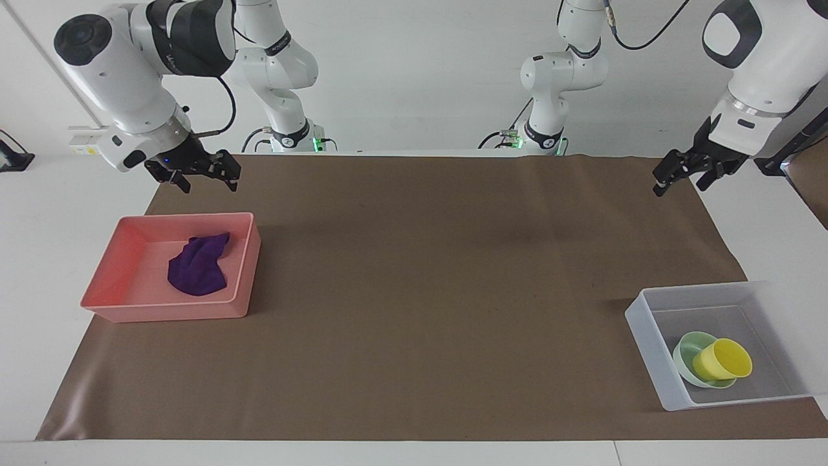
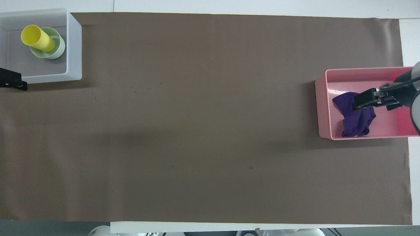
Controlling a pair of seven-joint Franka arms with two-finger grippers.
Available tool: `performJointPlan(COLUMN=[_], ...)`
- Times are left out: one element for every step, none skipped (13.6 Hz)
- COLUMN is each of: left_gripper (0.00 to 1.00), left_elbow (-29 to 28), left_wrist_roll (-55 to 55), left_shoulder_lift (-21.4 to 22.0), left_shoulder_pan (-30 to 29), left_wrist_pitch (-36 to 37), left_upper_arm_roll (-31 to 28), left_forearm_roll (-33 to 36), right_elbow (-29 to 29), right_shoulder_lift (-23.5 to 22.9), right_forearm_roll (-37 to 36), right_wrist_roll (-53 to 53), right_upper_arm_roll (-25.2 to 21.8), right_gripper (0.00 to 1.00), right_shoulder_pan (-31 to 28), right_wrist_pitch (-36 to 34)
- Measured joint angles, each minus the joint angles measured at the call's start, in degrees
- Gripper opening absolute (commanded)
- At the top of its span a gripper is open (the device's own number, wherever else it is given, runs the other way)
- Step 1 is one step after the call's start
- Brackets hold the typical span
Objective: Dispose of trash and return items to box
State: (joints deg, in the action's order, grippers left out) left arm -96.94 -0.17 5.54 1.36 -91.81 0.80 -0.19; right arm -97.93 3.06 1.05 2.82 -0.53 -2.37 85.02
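The purple cloth (image 1: 197,266) lies crumpled in the pink tray (image 1: 162,312) at the right arm's end of the table; it also shows in the overhead view (image 2: 352,123). My right gripper (image 1: 210,186) is open and empty, raised well above the tray. The yellow cup (image 1: 723,360) leans tilted in the mint-green bowl (image 1: 686,348), both inside the translucent box (image 1: 647,327) at the left arm's end. My left gripper (image 1: 679,188) is open and empty, raised high and clear of the box.
A brown mat (image 1: 440,291) covers the table between the tray and the box. In the overhead view the tray (image 2: 323,108) and the box (image 2: 74,49) stand at the mat's two ends.
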Motion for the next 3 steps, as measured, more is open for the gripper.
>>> performJointPlan(left_gripper=[1.0,1.0,1.0], left_elbow=[0.66,1.87,3.03], left_wrist_roll=[1.23,1.8,2.08], left_shoulder_lift=[0.22,-0.12,-0.67], left_shoulder_pan=[0.66,1.14,1.45], left_wrist_pitch=[0.15,0.44,0.97], left_upper_arm_roll=[0.17,0.32,0.45], left_forearm_roll=[0.06,0.07,0.07], right_elbow=[2.15,4.19,5.75], right_shoulder_lift=[0.04,0.07,0.08], right_forearm_roll=[0.0,0.0,0.0], right_wrist_roll=[0.0,0.0,0.0], right_upper_arm_roll=[0.0,0.0,0.0], right_gripper=[0.99,0.99,0.99], right_shoulder_pan=[0.0,0.0,0.0], right_wrist_pitch=[-2.69,-4.94,-6.53])
